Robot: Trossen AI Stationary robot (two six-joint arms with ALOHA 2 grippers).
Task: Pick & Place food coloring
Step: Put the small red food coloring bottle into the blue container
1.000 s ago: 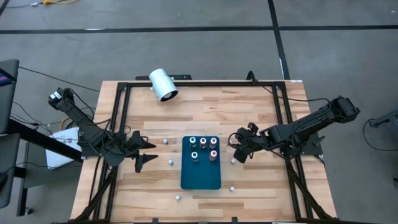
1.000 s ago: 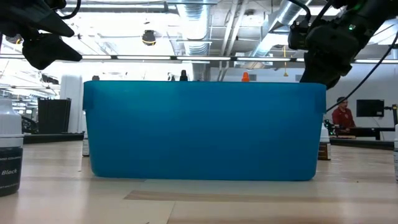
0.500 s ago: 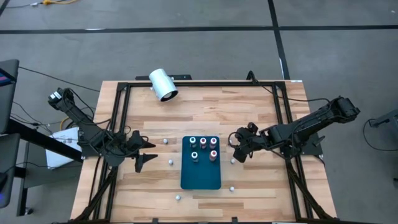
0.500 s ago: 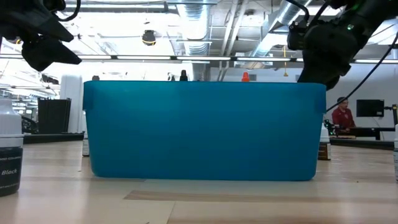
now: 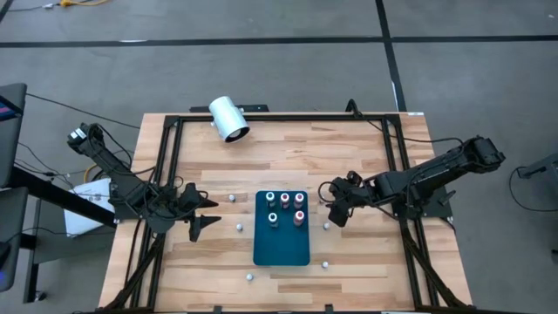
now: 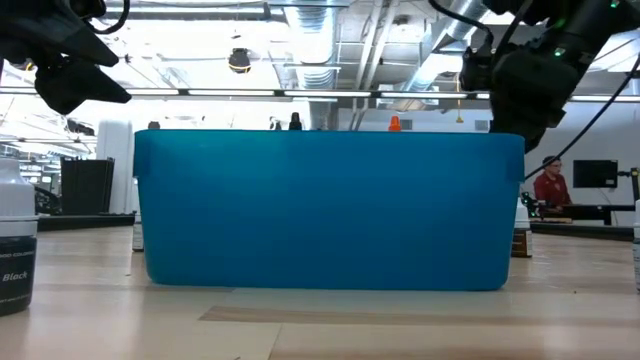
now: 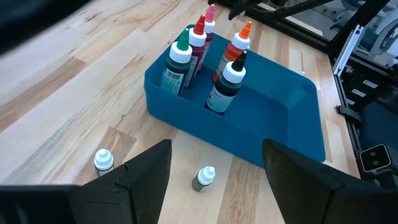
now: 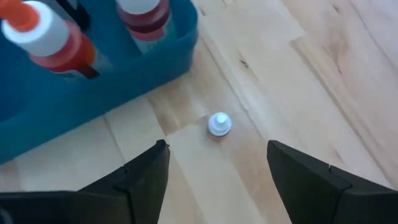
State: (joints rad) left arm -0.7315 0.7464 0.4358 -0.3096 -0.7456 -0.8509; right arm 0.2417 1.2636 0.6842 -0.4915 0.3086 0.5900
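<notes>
A teal tray [image 5: 281, 244] sits mid-table with several food coloring bottles standing upright in its far half: green [image 7: 181, 59], red [image 7: 198, 40], pink [image 7: 209, 18], orange [image 7: 239, 43] and dark [image 7: 227, 81]. Small loose pieces stand on the wood around it [image 5: 239, 227], [image 5: 327, 225]. My left gripper [image 5: 202, 214] hovers open left of the tray, two small loose bottles [image 7: 203, 178], [image 7: 104, 160] below it. My right gripper [image 5: 331, 209] hovers open right of the tray, above a small white-topped piece [image 8: 219, 124].
A large white cylinder [image 5: 229, 119] lies on its side at the table's far edge. More loose pieces stand near the front [image 5: 248, 276], [image 5: 324, 263]. A black-labelled bottle [image 6: 15, 250] stands close to the low camera. A black frame [image 5: 279, 118] rims the table.
</notes>
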